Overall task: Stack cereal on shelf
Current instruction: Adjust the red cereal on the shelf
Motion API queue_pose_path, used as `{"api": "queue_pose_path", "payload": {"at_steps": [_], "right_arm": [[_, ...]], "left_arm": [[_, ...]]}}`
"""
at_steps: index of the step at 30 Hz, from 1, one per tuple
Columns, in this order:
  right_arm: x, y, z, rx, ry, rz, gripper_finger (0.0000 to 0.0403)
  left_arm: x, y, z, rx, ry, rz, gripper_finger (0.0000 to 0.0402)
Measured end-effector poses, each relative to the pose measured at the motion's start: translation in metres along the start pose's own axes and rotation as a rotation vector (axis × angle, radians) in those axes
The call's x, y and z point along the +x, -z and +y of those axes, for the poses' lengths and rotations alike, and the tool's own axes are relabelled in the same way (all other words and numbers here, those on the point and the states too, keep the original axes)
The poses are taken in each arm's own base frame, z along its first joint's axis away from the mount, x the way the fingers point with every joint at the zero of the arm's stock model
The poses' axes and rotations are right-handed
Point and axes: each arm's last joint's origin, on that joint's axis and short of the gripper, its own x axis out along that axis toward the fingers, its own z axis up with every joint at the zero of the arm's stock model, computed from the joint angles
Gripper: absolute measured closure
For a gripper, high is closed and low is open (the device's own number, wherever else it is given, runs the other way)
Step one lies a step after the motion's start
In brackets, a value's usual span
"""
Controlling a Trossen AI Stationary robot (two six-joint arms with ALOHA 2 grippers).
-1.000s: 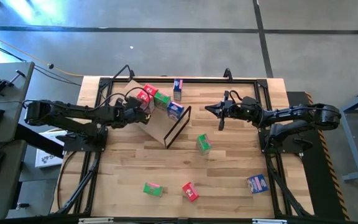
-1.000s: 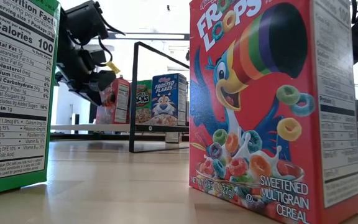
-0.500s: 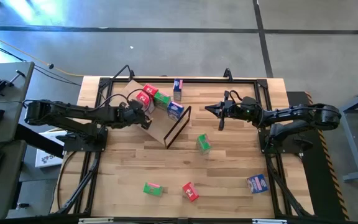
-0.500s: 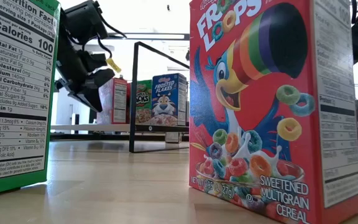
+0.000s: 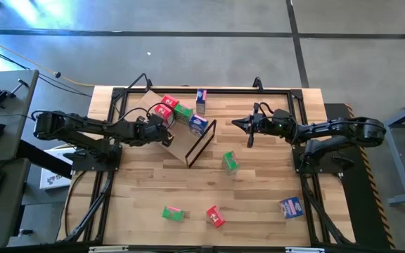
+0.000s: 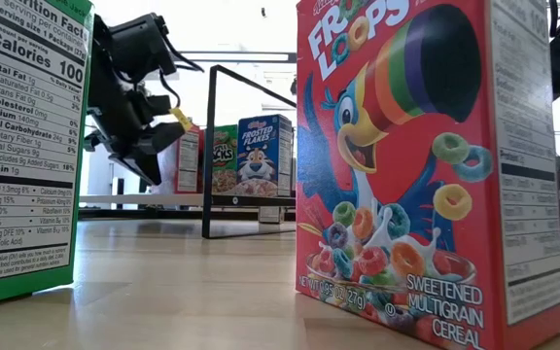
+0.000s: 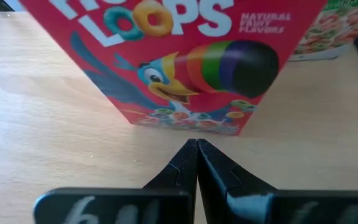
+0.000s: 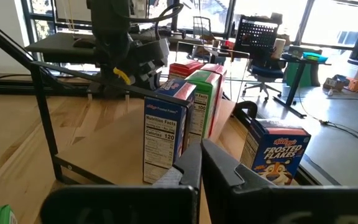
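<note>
The left gripper (image 7: 197, 144) has its two fingers pressed together on nothing, tips just short of a red Froot Loops box (image 7: 185, 59) standing directly ahead on the plywood shelf (image 7: 48, 118). The high view places that red box (image 5: 163, 109) in a row with a green box (image 5: 183, 110) and a blue box (image 5: 198, 124) beyond the claw, ending at the shelf's dark frame (image 5: 201, 143). Across the frame, well apart, the right gripper (image 5: 235, 124) hovers, and its wrist view shows its fingers (image 8: 188, 165) closed, empty.
</note>
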Motion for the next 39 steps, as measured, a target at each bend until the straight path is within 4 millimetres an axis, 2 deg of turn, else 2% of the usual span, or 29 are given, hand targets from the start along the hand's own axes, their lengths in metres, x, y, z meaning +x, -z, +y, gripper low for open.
{"api": "queue_pose_path", "payload": {"at_steps": [16,28,39], "right_arm": [[0.0,0.0,0.0,0.0,0.0,0.0,0.0403],[0.0,0.0,0.0,0.0,0.0,0.001,0.0403],[0.0,0.0,0.0,0.0,0.0,0.001,0.0403]], "left_arm": [[0.0,-0.003,0.0,-0.016,-0.012,-0.03,0.0401],[-0.009,-0.006,0.006,-0.011,0.01,-0.039,0.0401],[-0.01,-0.007,0.005,-0.015,0.016,-0.046,0.0401]]}}
